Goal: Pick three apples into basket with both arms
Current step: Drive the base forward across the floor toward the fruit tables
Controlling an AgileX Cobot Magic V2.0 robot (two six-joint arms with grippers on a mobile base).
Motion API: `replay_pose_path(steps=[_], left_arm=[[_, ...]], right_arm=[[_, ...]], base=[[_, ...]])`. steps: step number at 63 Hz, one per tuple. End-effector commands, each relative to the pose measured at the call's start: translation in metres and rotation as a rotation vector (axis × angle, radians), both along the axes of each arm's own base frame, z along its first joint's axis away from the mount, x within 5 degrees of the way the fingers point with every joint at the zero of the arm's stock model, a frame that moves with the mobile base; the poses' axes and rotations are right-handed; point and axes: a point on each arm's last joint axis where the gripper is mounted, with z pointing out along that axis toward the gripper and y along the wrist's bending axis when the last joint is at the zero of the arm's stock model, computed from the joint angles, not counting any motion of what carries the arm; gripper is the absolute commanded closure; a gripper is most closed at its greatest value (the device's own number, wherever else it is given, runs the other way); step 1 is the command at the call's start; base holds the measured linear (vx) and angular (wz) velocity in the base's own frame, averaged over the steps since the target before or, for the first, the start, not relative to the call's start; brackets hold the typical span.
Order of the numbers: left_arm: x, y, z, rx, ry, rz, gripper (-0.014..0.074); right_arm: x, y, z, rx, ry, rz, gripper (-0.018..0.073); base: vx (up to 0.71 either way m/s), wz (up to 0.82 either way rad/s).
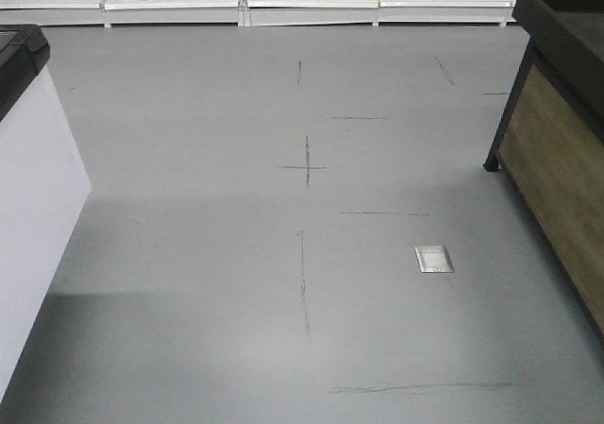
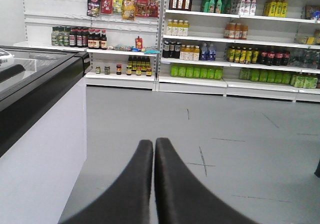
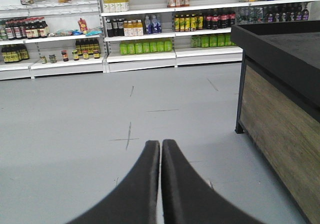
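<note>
Approaching stage, you'd judge: left black pincer claw [image 2: 153, 143] and right black pincer claw [image 3: 160, 144] both pinched together, empty, above smooth grey floor [image 1: 189, 207]. Apples and basket out of view; next, locate them.

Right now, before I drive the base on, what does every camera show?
Shelves: several bays, white, far wall, stocked with bottles and jars.
Green bottles: many, green, low shelf.
Chest cabinet: one, white with black top, left.
Display stand: one, black with wood side, right.
Floor: grey, dark cross marks.
Floor plate: one, silver, right of centre.
Apples, basket: none in view.
Left gripper: one, black, shut, empty.
Right gripper: one, black, shut, empty.
</note>
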Motion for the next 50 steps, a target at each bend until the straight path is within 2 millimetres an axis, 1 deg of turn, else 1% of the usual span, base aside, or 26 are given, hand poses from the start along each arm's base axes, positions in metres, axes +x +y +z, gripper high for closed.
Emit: replay_pose_path(steps=[1, 21, 50], left_arm=[[-0.001, 0.0003, 0.0039, -0.004, -0.075, 0.004, 0.0603], [-0.001, 0.0003, 0.0039, -0.004, -0.075, 0.004, 0.0603], [-0.001, 0.0002, 0.0039, -0.004, -0.075, 0.003, 0.0603]], right_arm=[[-0.0001, 0.0001, 0.003, -0.015, -0.077, -0.001, 0.0564], [-0.0001, 0.0001, 0.003, -0.015, -0.077, -0.001, 0.0564], [-0.0001, 0.0001, 0.003, -0.015, -0.077, -0.001, 0.0564]], base=[[0.13, -0.06], [0.12, -0.04], [0.13, 0.1]])
